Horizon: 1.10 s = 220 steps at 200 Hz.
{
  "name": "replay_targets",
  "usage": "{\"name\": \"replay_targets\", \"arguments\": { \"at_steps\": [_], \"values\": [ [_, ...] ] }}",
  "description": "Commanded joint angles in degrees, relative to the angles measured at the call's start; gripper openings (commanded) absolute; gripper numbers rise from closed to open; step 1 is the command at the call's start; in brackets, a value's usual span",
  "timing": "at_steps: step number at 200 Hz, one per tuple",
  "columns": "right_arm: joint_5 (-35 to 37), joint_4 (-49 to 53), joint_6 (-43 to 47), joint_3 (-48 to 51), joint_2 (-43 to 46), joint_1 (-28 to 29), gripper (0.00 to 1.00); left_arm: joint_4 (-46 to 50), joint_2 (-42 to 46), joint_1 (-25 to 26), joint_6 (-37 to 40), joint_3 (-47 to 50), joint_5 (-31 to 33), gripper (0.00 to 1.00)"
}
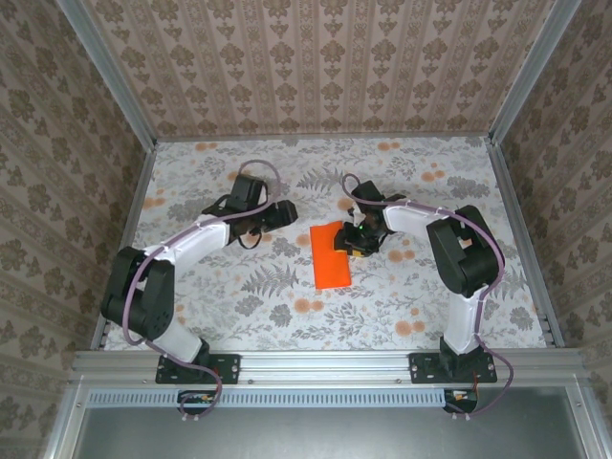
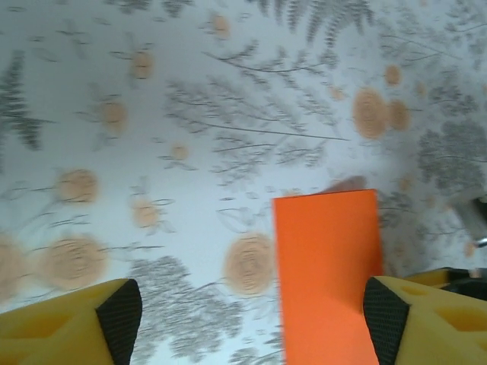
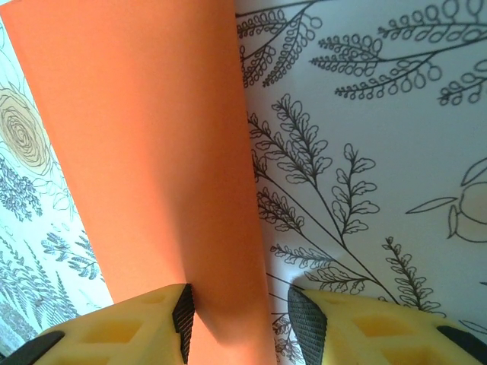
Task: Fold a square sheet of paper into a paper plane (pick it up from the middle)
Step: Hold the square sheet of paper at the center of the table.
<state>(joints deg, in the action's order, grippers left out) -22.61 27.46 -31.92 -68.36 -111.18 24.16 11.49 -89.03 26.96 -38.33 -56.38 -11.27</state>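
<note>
Reaching in from the near right corner, the right arm point(image 1: 459, 253) bends at the elbow and points the right gripper point(image 3: 242, 308) down near the table's point(image 1: 239, 287) middle, jaws apart astride one long edge of the paper point(image 1: 332, 260), which lies flat there as a plain oblong. The left arm point(image 1: 186, 244) stretches forward from the near left corner, the left gripper point(image 2: 251, 315) hovering left of the paper, jaws wide open. Whether the right pads point(image 3: 184, 315) touch the paper cannot be told.
</note>
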Motion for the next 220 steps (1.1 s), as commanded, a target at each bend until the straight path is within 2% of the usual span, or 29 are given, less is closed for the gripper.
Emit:
{"name": "replay_targets", "arguments": {
  "at_steps": [1,11,18,56,97,135,151,189,220],
  "values": [
    [9.2,0.7,-0.2,2.7,-8.0,1.2,0.47,2.7,2.1,-0.4,2.9,2.0,3.9,0.95],
    [9.3,0.6,-0.2,2.6,-8.4,1.3,0.47,2.7,2.4,-0.4,3.9,2.6,4.4,1.0],
    [9.2,0.5,-0.1,2.4,-8.7,1.5,0.48,2.4,2.5,-2.1,4.4,2.9,4.3,1.0],
    [8.4,0.9,1.1,1.0,-10.4,2.1,0.49,0.4,1.1,-2.4,5.2,3.7,1.7,1.0],
    [9.1,1.6,1.4,-0.1,-11.8,2.1,0.5,-4.3,-0.8,-2.4,4.1,4.7,-4.8,1.0],
    [9.6,2.1,1.3,-0.8,-12.6,2.2,0.51,-6.4,-1.7,-1.1,5.3,4.4,-8.6,1.0],
    [9.9,2.1,1.3,-0.7,-12.8,2.2,0.51,-6.0,-2.4,1.5,5.7,3.4,-9.3,1.0],
    [10.0,2.0,1.6,-0.5,-13.4,2.3,0.52,-6.3,-5.2,3.7,4.5,1.7,-11.3,0.93],
    [10.0,2.0,2.3,-0.5,-13.7,2.4,0.52,-7.4,-7.9,4.3,1.9,0.8,-13.2,0.79]
  ]
}}
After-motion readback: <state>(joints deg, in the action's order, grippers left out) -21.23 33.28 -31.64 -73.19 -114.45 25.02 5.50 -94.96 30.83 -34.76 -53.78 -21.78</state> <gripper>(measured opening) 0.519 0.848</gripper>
